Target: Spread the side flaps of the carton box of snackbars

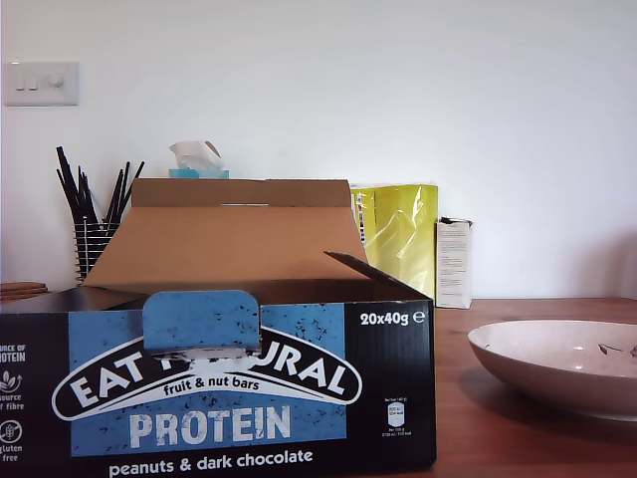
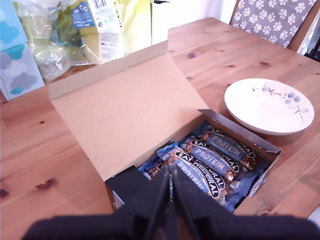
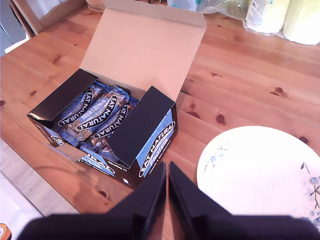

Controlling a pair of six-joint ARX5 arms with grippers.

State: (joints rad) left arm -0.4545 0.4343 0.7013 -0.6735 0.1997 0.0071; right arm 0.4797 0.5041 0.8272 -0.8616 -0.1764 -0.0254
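Observation:
The carton box of snackbars (image 1: pixel 229 398) fills the exterior view's left and shows no gripper there. Its wide lid (image 2: pixel 120 105) leans back, baring the wrapped bars (image 2: pixel 215 160). Both side flaps show their dark faces and lean inward over the bars. One side flap (image 3: pixel 137 125) is at the plate end, just ahead of my second gripper (image 3: pixel 166 187), which is shut and empty. The other side flap (image 2: pixel 129 182) lies right in front of my first gripper (image 2: pixel 170 200), also shut and empty. The plate-end flap (image 1: pixel 376 271) slants up in the exterior view.
A white floral plate (image 1: pixel 567 363) sits on the wooden table (image 3: pixel 240 75) close to the box, at the exterior view's right. Behind the box stand a yellow packet (image 1: pixel 398 234), a slim white carton (image 1: pixel 453 261), a tissue box (image 1: pixel 199 159) and a holder of black straws (image 1: pixel 95 219).

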